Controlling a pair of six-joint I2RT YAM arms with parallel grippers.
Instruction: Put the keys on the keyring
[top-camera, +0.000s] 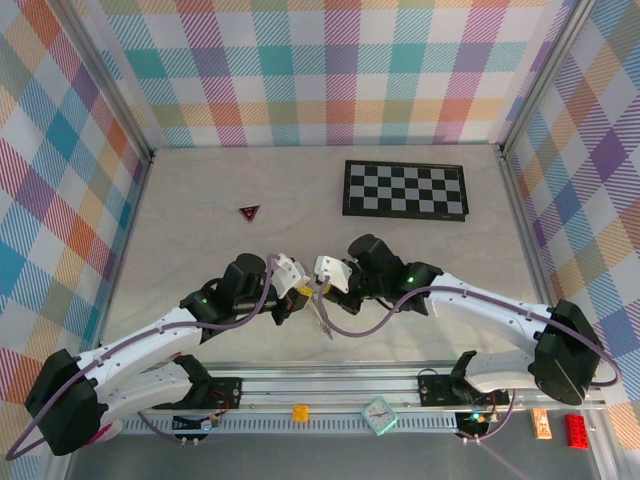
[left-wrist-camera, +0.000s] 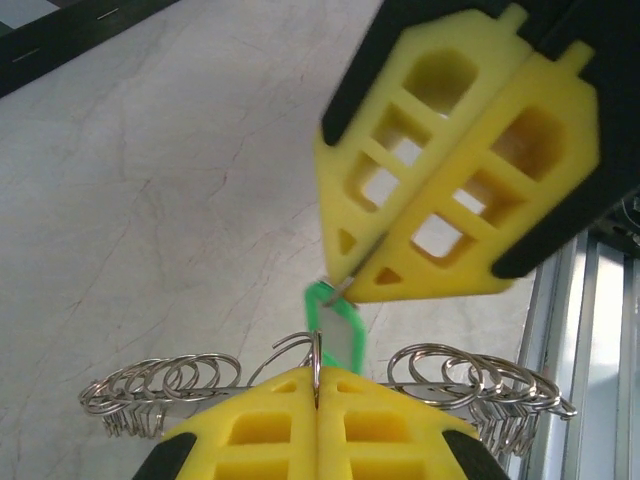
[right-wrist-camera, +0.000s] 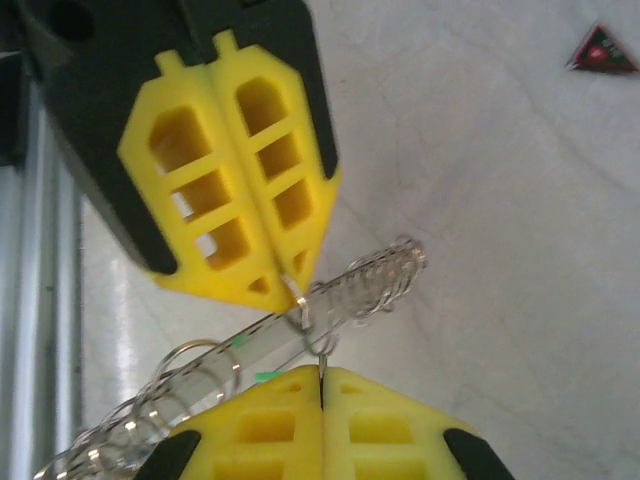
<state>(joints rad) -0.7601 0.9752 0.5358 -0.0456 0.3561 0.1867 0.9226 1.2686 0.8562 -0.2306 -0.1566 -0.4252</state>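
Both grippers meet tip to tip over the table's near middle. Left gripper (left-wrist-camera: 316, 378) is clenched on a wire loop of the keyring (left-wrist-camera: 160, 385). Right gripper (left-wrist-camera: 345, 290) is clamped on the top end of the mint-green key (left-wrist-camera: 335, 325).

Key relation: the key hangs from the right fingertips down toward the left fingertips, just above the pinched loop and nearly touching it. Its long axis runs roughly across the keyring's band, which lies sideways in the left wrist view. The right arm has the key, so threading likely falls to it (the gap in the wire is too fine to make out).

No readable writing or brands. The dark red triangle (top-camera: 249, 212) and checkerboard (top-camera: 405, 190) sit well apart.
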